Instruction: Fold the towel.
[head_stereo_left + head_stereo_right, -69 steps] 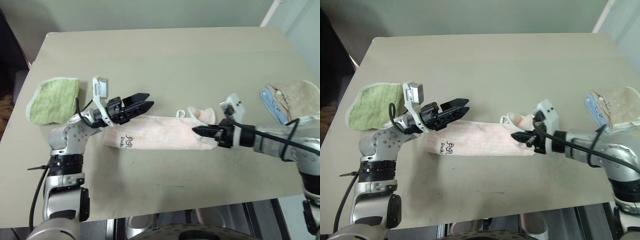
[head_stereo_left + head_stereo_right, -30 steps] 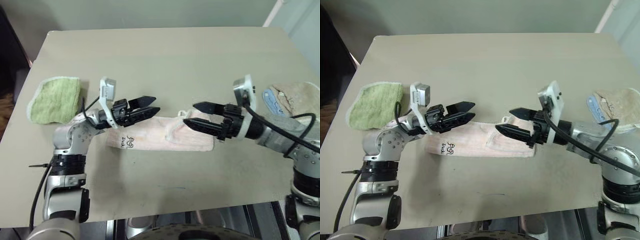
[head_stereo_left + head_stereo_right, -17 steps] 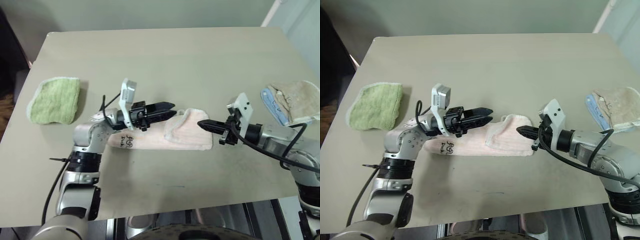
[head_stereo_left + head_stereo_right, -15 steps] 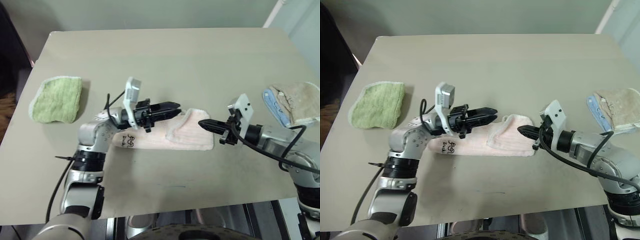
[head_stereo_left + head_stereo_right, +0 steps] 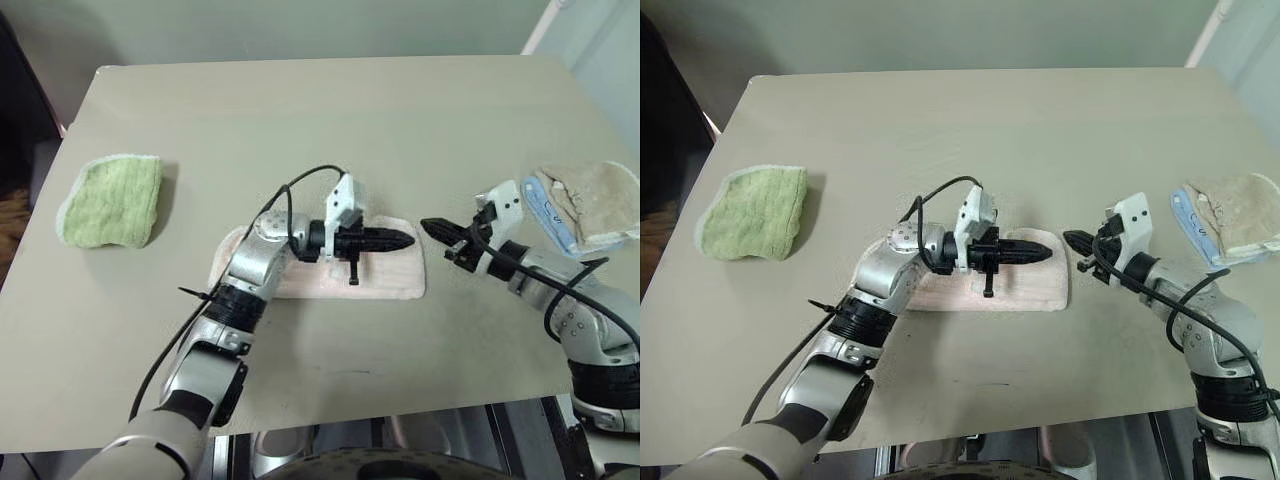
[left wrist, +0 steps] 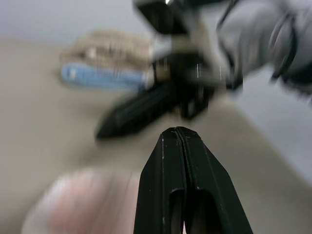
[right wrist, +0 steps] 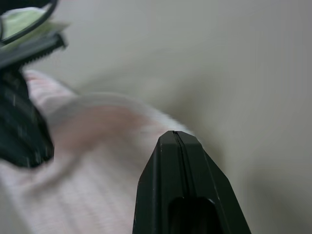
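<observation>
- Your pale pink towel [image 5: 385, 272] lies folded into a short band on the beige worktop [image 5: 330, 120], near the middle of its front half, with its long side running left to right.
- Your left gripper [image 5: 405, 239] reaches across from the left and sits low over the towel's right half, pointing right; its two black fingers are pressed together with nothing between them, as the left wrist view confirms.
- Your right gripper [image 5: 428, 226] comes in from the right and points left, its tip just beside the towel's right end; its fingers too are pressed tight together and carry nothing.
- The two gripper tips face each other, close but apart, above the towel's right end.
- You cannot tell from these views whether either gripper touches the fabric.
- A folded green terry cloth [image 5: 108, 200] rests well apart at the worktop's left edge.
- A beige cloth with blue trim [image 5: 590, 205] sits bunched at the right edge, behind your right arm.
- In the left wrist view, the beige cloth and its blue trim show blurred beyond the right gripper.
- There are no containers on the worktop; all three cloths lie straight on its surface.
</observation>
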Motion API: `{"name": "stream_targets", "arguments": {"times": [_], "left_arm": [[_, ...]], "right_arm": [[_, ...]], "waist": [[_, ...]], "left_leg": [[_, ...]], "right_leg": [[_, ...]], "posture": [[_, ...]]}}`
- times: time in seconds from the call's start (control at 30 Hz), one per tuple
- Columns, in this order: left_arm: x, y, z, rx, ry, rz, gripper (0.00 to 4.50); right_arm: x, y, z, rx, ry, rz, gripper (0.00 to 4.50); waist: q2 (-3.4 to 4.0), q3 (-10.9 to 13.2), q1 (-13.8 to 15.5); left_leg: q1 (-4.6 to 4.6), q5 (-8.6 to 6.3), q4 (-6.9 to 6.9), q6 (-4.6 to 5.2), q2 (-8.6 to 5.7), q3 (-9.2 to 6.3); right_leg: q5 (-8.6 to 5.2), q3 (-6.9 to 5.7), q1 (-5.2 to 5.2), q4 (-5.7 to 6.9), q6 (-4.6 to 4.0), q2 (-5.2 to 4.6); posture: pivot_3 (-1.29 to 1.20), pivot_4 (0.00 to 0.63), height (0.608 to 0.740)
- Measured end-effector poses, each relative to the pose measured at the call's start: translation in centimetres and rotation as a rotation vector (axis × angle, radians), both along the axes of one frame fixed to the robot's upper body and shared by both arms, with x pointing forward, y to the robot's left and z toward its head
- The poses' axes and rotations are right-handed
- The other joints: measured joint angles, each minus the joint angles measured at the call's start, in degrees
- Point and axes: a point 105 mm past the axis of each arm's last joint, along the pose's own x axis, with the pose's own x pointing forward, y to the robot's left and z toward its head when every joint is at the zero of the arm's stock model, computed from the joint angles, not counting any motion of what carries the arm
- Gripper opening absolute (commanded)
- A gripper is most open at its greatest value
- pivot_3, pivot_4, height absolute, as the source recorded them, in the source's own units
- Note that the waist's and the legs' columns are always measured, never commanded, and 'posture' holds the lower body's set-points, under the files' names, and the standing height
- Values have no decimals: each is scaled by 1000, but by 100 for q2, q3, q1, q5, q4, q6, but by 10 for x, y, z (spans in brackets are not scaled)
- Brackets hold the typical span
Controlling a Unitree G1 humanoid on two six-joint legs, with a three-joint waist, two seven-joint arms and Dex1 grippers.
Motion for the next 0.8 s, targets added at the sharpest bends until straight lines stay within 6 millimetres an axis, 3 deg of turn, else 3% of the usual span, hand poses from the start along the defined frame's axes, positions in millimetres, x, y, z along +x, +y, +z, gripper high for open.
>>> {"name": "stream_targets", "arguments": {"times": [0.33, 0.5, 0.67, 0.8], "left_arm": [[13, 19, -18, 128, -54, 146, 36], [3, 27, -16, 152, 43, 206, 36], [-10, 52, -30, 223, 124, 260, 36], [-21, 57, -23, 218, 167, 247, 36]], "right_arm": [[9, 10, 14, 51, -57, -27, 0], [5, 32, 7, 67, -39, 36, 0], [-3, 49, 1, 68, -12, 97, 0], [-16, 60, -8, 57, 16, 165, 0]], "waist": [[2, 1, -1], [3, 1, -15], [3, 1, -12], [3, 1, 21]], "left_leg": [[-2, 1, -4, -5, -1, 0], [-3, 3, -9, -12, 1, 0], [-4, 1, -10, -18, 1, -1], [-4, -2, -8, -23, -1, -2]], "right_leg": [[4, -2, -2, -11, -2, 0], [3, -3, -2, -22, -4, 3], [-1, -4, -4, -23, -10, 4], [-12, -6, -2, -23, -29, 2]], "posture": [[0, 150, 740], [0, 150, 740], [0, 150, 740], [0, 150, 740]]}}
